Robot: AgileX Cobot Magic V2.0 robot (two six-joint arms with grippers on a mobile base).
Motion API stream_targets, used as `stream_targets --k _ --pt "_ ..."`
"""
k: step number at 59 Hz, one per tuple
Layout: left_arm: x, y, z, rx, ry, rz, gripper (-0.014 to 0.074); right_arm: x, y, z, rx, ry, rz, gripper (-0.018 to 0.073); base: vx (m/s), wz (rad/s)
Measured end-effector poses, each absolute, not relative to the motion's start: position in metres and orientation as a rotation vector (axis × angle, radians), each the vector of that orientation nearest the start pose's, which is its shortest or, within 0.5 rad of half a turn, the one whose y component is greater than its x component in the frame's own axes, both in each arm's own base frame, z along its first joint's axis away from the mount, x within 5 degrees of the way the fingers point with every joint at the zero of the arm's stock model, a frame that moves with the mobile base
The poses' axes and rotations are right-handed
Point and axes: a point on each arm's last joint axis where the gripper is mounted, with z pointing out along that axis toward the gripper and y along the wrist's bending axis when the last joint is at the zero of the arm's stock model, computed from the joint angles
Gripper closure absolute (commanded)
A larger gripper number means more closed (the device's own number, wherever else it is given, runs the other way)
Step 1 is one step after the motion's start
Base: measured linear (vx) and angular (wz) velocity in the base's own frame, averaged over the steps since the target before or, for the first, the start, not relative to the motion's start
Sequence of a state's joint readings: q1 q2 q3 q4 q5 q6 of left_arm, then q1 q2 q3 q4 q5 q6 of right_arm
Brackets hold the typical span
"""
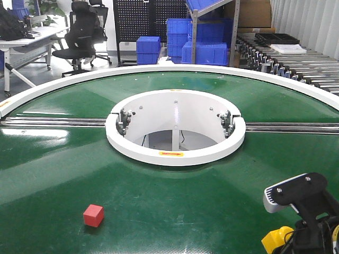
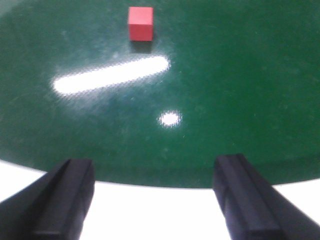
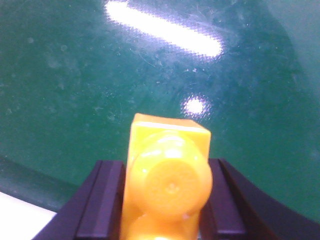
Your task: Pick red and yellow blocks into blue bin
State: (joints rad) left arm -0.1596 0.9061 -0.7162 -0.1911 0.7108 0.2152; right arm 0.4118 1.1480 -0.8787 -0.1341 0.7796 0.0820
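A small red cube (image 1: 93, 215) lies alone on the green turntable (image 1: 63, 159) at the front left. The left wrist view shows the red cube (image 2: 140, 23) well ahead of my left gripper (image 2: 152, 167), which is open and empty over the table's white edge. My right gripper (image 3: 167, 167) is shut on the yellow brick (image 3: 169, 170), with dark fingers (image 3: 102, 200) pressed against both of its sides and a round stud facing the camera. In the front view the yellow brick (image 1: 276, 239) hangs low at the front right under the right arm (image 1: 296, 196). The blue bin is out of view.
A raised white ring (image 1: 175, 153) surrounds the hole at the turntable's centre, with metal rails (image 1: 53, 121) running out to both sides. Behind the table stand stacked blue crates (image 1: 204, 53), an office chair (image 1: 79, 37) and a roller conveyor (image 1: 286, 63).
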Motion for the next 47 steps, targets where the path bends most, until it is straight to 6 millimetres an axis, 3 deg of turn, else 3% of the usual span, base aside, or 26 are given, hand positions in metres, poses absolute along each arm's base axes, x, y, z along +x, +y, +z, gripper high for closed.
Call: stream_targets --k 18,33,47 --pt "0.262 -0.067 0.296 0.467 2.447 -0.196 -0.0087 0.206 0.081 0.297 -0.497 2.479 0.04 0.0332 0.0 0.0" --pt "0.351 -0.089 0.261 0.499 2.562 -0.203 -0.0085 0.206 0.081 0.297 -0.497 2.481 0.039 0.0332 0.0 0.0" --pt "0.413 -0.099 0.224 0.49 2.702 -0.164 -0.0085 0.206 0.081 0.297 -0.498 2.481 0.037 0.0332 0.0 0.0"
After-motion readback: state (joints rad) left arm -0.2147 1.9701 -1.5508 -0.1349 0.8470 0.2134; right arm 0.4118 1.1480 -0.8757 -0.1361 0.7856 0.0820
